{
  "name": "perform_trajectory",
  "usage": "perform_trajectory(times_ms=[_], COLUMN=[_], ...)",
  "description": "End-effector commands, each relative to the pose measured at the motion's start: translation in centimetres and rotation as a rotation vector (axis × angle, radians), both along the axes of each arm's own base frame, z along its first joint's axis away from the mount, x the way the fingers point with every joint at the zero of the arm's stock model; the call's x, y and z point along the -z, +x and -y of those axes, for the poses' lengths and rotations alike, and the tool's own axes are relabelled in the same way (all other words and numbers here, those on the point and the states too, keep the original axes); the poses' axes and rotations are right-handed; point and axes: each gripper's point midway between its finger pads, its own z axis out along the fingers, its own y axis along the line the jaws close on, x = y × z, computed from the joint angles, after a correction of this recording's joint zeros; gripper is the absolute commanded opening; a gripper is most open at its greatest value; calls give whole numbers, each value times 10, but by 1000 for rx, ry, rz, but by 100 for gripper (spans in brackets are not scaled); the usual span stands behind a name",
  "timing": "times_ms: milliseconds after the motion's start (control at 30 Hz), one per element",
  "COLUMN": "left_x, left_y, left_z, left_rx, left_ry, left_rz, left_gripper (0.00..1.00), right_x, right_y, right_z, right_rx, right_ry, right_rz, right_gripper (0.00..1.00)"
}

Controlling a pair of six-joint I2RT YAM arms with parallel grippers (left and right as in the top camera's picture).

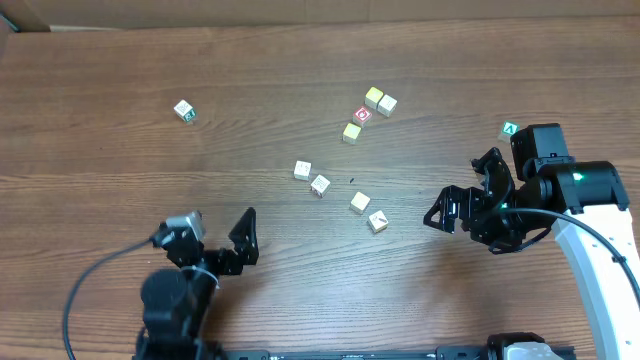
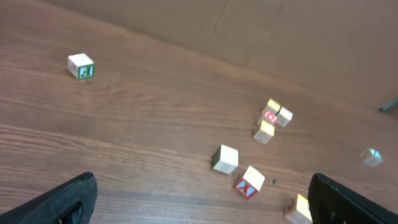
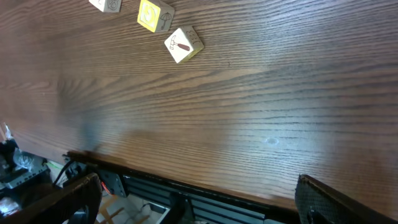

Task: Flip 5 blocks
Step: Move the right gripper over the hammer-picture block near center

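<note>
Overhead first. Ten cubes counted on the brown tabletop (image 1: pixel 90 190). Seven pale blocks (image 1: pixel 320 185): three packed at 1 o'clock from centre, crowded around one red-ringed cube (image 1: pixel 362 115); four strung loosely from centre toward 4 o'clock. Two green-marked cubes (image 1: pixel 184 110): one alone at 10 o'clock, the other near 3 o'clock, just beside the right arm (image 1: pixel 590 190). Two sets of fingers, both spread wide and empty: left fingers (image 1: pixel 245 235) at 8 o'clock, right fingers (image 1: pixel 440 212) at 3 o'clock, with the last pale block of the string near their 9 o'clock side, not touching.

Left wrist next. Left fingers (image 2: pixel 68 199) apart in the bottom corners, tabletop and two pale blocks visible between. Nine cubes visible. Six pale blocks (image 2: pixel 225 158): three at 3 o'clock around the one red-ringed cube (image 2: pixel 270 116), two singles toward 5 o'clock, the lower with a red side, and a sixth at the bottom edge, half hidden behind the right-hand finger. Two green-marked cubes (image 2: pixel 81 65): sharp at 10 o'clock, blurred near the right edge toward 4 o'clock.

Right wrist last. Right fingers (image 3: pixel 62 199) apart in the bottom corners, gripping nothing. Three pale blocks (image 3: pixel 183 44) in a row between 11 and 12 o'clock: one cut by the top edge, one yellow with a ring-like mark, one cream with a red-and-dark mark. Tabletop edge and black frame (image 3: pixel 186 202) at 6 o'clock.
</note>
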Motion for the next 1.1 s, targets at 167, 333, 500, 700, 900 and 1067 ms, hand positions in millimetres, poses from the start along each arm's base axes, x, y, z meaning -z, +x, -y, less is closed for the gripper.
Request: perform_trajectory(times_ms=[167,333,500,700,900,1067], left_x=[-23,-16,1,18,18,18], left_y=[46,67,78,80,84,84], left_z=[2,3,15,24,23,22], left_rx=[17,41,95,137,131,128], left_ry=[77,111,72,35,41,43], left_rz=[-412,-718,-845,-906,-894,-895], left_gripper=[100,100,100,100,100,100], right_x=[-9,-9,-7,13,45,84], right_y=[6,7,14,16,23,37], right_z=[-1,-1,-1,-11,-59,-88], right_rx=[4,4,3,-38,-203,-332], right_ry=[10,11,4,-81,-223,-375], right_rz=[37,44,74,91,163,220], right_gripper=[100,100,98,93,97,100])
